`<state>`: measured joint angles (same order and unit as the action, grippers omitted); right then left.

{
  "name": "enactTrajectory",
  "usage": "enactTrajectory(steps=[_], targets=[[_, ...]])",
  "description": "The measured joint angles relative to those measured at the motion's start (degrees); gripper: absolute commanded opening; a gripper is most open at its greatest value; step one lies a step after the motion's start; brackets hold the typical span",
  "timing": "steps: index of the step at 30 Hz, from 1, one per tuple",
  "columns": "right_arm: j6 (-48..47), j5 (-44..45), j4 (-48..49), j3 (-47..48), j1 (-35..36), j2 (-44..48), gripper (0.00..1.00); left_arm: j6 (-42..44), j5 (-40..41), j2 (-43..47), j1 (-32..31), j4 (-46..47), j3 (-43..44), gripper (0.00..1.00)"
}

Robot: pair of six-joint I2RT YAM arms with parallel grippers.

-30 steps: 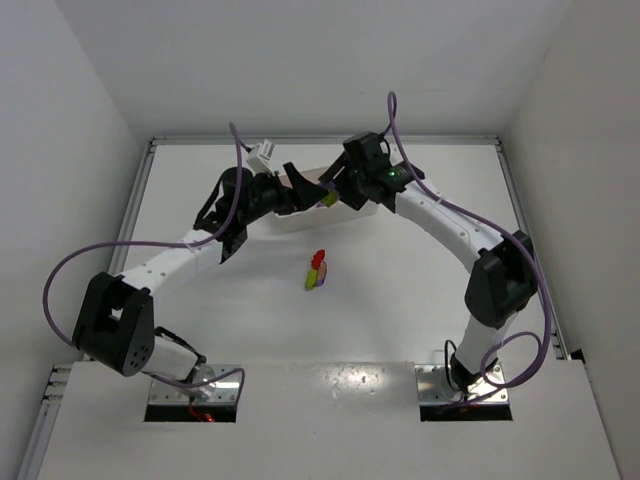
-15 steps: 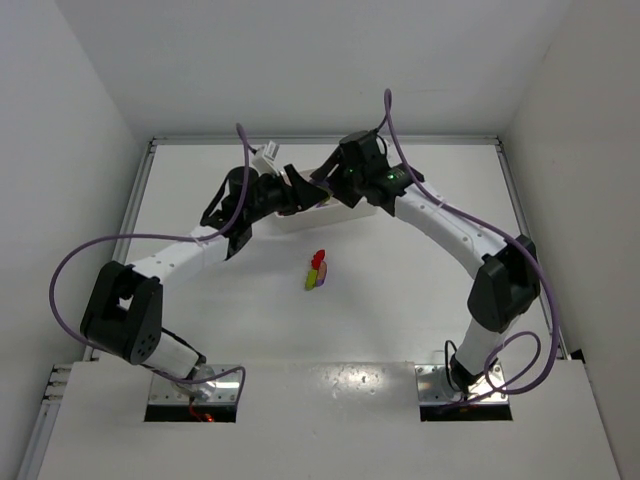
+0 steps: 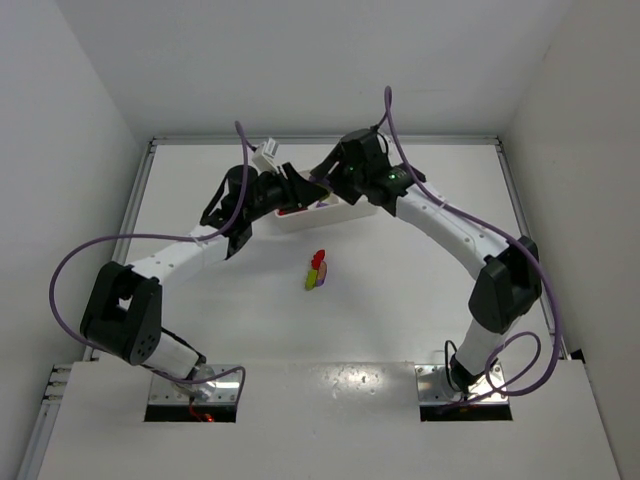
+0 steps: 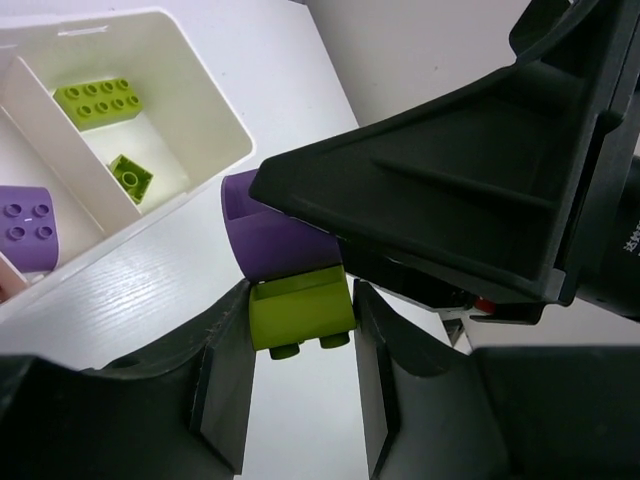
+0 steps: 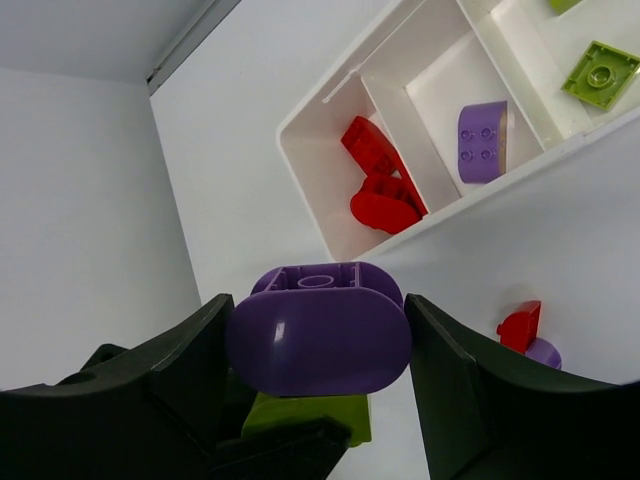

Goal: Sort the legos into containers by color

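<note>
The left gripper is pinching a lime green brick between its two fingers, studs pointing down toward the wrist camera. Stuck onto the other face of that brick is a purple rounded brick, and the right gripper is clamped on it, one finger against each curved end. The two joined bricks hang in the air between the two grippers, close by the white tray; from above, both grippers meet over the tray, and they sit well above it

Inside the tray, one end compartment holds two red bricks. The middle compartment holds a single purple brick. The other end compartment holds a lime green eight-stud brick and a small lime green square piece, lying apart from each other

On the table, on the near side of the tray and well apart from it, sits a small huddle of loose legos: a red brick, a lime green one and a purple one, all touching or just beside one another
</note>
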<state>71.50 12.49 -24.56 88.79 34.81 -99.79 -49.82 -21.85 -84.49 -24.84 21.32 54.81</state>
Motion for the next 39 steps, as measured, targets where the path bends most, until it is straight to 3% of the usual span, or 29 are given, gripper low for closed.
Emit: enactTrajectory(steps=[12,17,24,27,28,30,31,34,39], targets=[[-6.19,3.72,4.81,2.75,-9.14,-2.47,0.0,7.43,1.84,11.28,1.4,-6.38,-6.71,0.0],[-9.7,-1.38,8.24,4.26,-8.57,-9.42,0.0,11.52,2.93,16.11,7.54,-10.56,-6.62,0.0],[-14.1,-5.92,9.62,7.91,-7.17,-20.35,0.01,14.47,2.34,16.35,17.35,-17.11,-3.58,0.0],[-15.69,-7.02,9.86,10.84,-6.86,-23.93,0.17,14.93,1.86,16.35,18.53,-18.53,-3.48,0.0],[-16.09,-7.32,10.38,11.69,-6.86,-24.83,0.32,15.02,1.66,16.35,18.69,-18.95,-3.48,0.0],[-16.61,-8.11,11.21,12.96,-6.86,-26.08,0.51,15.1,1.33,16.35,18.73,-19.5,-3.48,0.0],[-16.85,-8.41,11.45,13.4,-6.86,-26.53,0.7,15.13,1.2,16.35,18.73,-19.54,-3.48,0.0],[-17.18,-9.09,12.22,14.16,-6.86,-27.15,1.0,15.1,0.57,15.74,18.78,-19.26,-3.48,0.0],[-18.21,-9.38,13.07,13.49,-6.97,-26.58,1.0,15.04,-0.15,11.21,17.68,-18.34,-2.34,0.0]])
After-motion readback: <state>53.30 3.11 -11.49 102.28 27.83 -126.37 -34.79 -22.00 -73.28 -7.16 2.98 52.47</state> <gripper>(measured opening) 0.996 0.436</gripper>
